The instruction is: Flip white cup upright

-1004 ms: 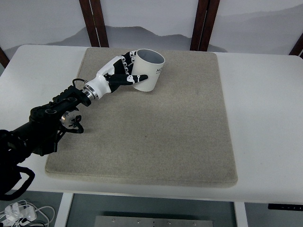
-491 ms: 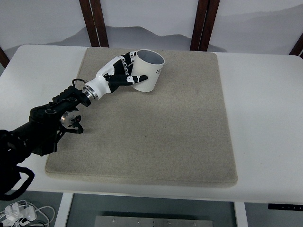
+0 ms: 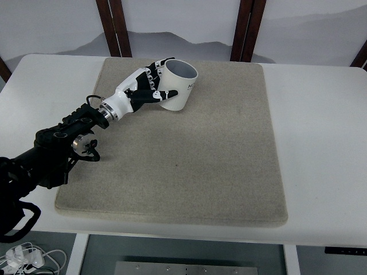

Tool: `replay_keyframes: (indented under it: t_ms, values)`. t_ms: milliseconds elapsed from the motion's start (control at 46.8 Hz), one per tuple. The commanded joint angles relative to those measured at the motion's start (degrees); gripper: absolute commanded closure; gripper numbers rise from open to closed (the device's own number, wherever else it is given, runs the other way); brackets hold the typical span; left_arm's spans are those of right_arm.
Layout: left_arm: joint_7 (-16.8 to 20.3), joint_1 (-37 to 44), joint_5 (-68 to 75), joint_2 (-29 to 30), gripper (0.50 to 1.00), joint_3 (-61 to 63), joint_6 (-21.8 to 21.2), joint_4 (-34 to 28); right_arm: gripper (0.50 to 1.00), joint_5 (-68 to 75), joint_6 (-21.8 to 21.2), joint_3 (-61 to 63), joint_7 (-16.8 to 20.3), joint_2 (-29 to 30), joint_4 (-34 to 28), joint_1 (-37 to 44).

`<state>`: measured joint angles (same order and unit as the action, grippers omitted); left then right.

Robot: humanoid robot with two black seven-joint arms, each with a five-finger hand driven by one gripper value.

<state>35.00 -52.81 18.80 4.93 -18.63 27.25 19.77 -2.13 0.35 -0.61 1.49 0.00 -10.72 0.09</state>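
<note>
White plastic and black joints make up the left hand [image 3: 144, 89], which reaches in from the left and wraps its fingers [image 3: 163, 95] around the left side of the white cup [image 3: 178, 85], holding it at the far part of the mat [image 3: 189, 154]. One finger lies across the cup's near wall and others curl over its far side by the rim. The cup stands with its mouth upward, tilted a little toward the right, and whether its base sits flat on the mat or is slightly raised is hard to tell from this angle. Beneath it the mat is a grey-beige felt-like rectangle covering most of a white table [image 3: 321, 143]. Beyond the table's far edge dark wooden posts [image 3: 114, 26] stand against a pale wall. The cup is plain white with a grey-shadowed interior and some small dark lettering on its right side, too small to read.
</note>
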Motion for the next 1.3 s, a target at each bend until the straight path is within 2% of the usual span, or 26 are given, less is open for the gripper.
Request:
replay_keyframes:
  t_ms: [0,363,683,918,1068,1175,1282]
  values:
    - [0.0,0.0,0.0,0.0,0.508,0.0,0.1,0.0,0.548,-0.1,0.0,0.0,0.0,0.0,0.0,0.0]
    - [0.0,-0.3,-0.1,0.0,0.506,-0.2,0.2,0.2,0.548,0.0,0.0,0.0,0.0,0.0,0.0,0.0]
    - [0.0,-3.9,-1.0,0.9,0.506,-1.3,0.5,0.5,0.548,0.0,0.0,0.0,0.0,0.0,0.0,0.0]
    - [0.0,-5.5,-1.0,2.0,0.506,-7.0,0.5,0.5,0.548,0.0,0.0,0.0,0.0,0.0,0.0,0.0]
    - [0.0,-6.2,-2.4,2.0,0.506,-11.6,-0.3,-0.6,0.548,0.0,0.0,0.0,0.0,0.0,0.0,0.0]
    - [0.0,-6.3,-5.1,2.0,0.506,-13.6,-0.4,-3.7,0.548,0.0,0.0,0.0,0.0,0.0,0.0,0.0]
    - [0.0,-7.3,-10.4,1.9,0.506,-13.6,-3.1,-6.3,0.548,-0.1,0.0,0.0,0.0,0.0,0.0,0.0]
